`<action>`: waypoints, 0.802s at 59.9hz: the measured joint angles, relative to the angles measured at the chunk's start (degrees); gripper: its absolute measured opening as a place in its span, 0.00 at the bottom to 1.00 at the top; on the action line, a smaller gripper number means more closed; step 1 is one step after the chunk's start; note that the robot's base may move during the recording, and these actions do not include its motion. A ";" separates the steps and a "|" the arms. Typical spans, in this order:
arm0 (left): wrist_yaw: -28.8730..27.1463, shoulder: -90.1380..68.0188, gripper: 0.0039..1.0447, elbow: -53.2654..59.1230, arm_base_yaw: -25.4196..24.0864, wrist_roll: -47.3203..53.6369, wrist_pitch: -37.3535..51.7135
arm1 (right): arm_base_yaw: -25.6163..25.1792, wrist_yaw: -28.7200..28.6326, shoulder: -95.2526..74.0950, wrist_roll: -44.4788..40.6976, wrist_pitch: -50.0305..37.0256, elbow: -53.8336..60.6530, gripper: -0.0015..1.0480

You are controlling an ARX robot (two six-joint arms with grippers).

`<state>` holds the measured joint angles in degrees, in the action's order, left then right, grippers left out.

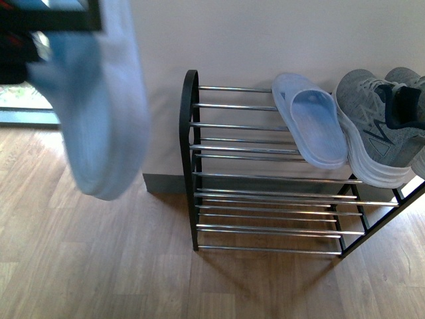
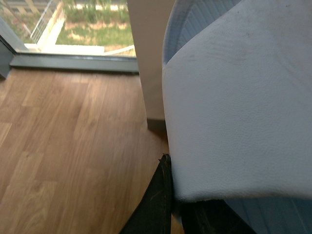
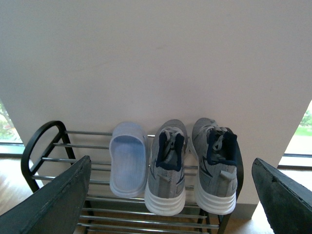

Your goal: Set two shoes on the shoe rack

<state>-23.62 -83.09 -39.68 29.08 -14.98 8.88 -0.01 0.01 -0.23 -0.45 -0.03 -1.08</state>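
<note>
My left gripper (image 1: 30, 36) hangs high at the left, shut on a pale blue slide (image 1: 99, 113) held in the air, well left of the shoe rack (image 1: 191, 166). In the left wrist view the slide's pale strap (image 2: 234, 112) fills the picture above my black fingers (image 2: 156, 209). A second pale blue slide (image 1: 312, 126) lies on the rack's top shelf, with two grey sneakers (image 1: 372, 126) to its right. My right gripper (image 3: 170, 165) is open and empty, facing the shoe rack (image 3: 44, 131), the slide (image 3: 127, 161) and both sneakers (image 3: 168, 170) from a distance.
Bare chrome bars (image 1: 232, 106) take up the top shelf left of the resting slide. The rack stands against a white wall (image 1: 265, 40) on a wood floor (image 1: 99, 266). A glass door (image 1: 20, 100) is at the far left.
</note>
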 joint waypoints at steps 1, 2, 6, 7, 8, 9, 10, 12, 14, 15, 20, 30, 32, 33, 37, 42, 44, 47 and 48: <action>0.24 -2.80 0.01 -1.33 0.00 0.50 0.00 | 0.00 0.00 0.00 0.00 0.00 0.00 0.91; 0.35 -4.13 0.01 -2.03 0.00 0.79 0.00 | 0.00 0.00 0.00 0.00 0.00 0.00 0.91; 1.44 -11.23 0.01 -6.34 0.11 2.32 -0.07 | 0.00 0.02 0.00 0.00 0.00 0.00 0.91; 1.62 -12.24 0.01 -7.08 0.13 2.62 -0.17 | 0.00 0.02 0.00 0.00 0.00 0.00 0.91; 1.73 -13.29 0.01 -7.87 0.17 2.93 -0.31 | 0.00 0.00 0.00 0.00 0.00 0.00 0.91; 1.81 -15.26 0.01 -9.42 0.28 3.39 -0.44 | 0.00 0.00 0.00 0.00 0.00 0.00 0.91; 1.81 -16.13 0.01 -10.19 0.35 3.85 -0.46 | 0.00 0.00 0.00 0.00 0.00 0.00 0.91; 2.27 -18.82 0.01 -12.52 0.50 4.87 -0.70 | 0.00 0.00 0.00 0.00 0.00 0.00 0.91; 2.80 -21.24 0.01 -14.91 0.61 5.79 -1.25 | 0.00 0.00 0.00 0.00 0.00 0.00 0.91; 2.84 -22.03 0.01 -15.72 0.63 5.97 -1.42 | 0.00 0.00 0.00 0.00 0.00 0.00 0.91; 2.91 -26.91 0.01 -20.87 1.01 8.44 -2.47 | 0.00 0.00 0.00 0.00 0.00 0.00 0.91; 3.72 -34.84 0.01 -30.93 1.95 12.72 -5.64 | 0.00 0.00 0.00 0.00 0.00 0.00 0.91; 3.65 -36.61 0.01 -33.27 2.21 13.70 -6.29 | 0.00 0.00 0.00 0.00 0.00 0.00 0.91; 3.63 -38.38 0.01 -35.56 2.43 14.56 -6.93 | 0.00 0.00 0.00 0.00 0.00 0.00 0.91; 3.41 -43.17 0.01 -41.88 2.91 16.90 -9.07 | 0.00 0.00 0.00 0.00 0.00 0.00 0.91; 2.60 -48.61 0.01 -49.09 3.28 19.12 -11.47 | 0.00 0.02 0.00 0.00 0.00 0.00 0.91; 2.25 -50.36 0.01 -51.45 3.34 19.91 -12.04 | 0.00 0.00 0.00 0.00 0.00 0.00 0.91; 2.16 -52.72 0.01 -54.77 3.39 20.46 -13.25 | 0.00 0.00 0.00 0.00 0.00 0.00 0.91; 1.95 -53.86 0.01 -56.43 3.39 21.03 -13.88 | 0.00 0.00 0.00 0.00 0.00 0.00 0.91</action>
<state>-21.67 -136.94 -96.12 32.47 6.04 -4.99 -0.01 0.01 -0.23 -0.45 -0.03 -1.08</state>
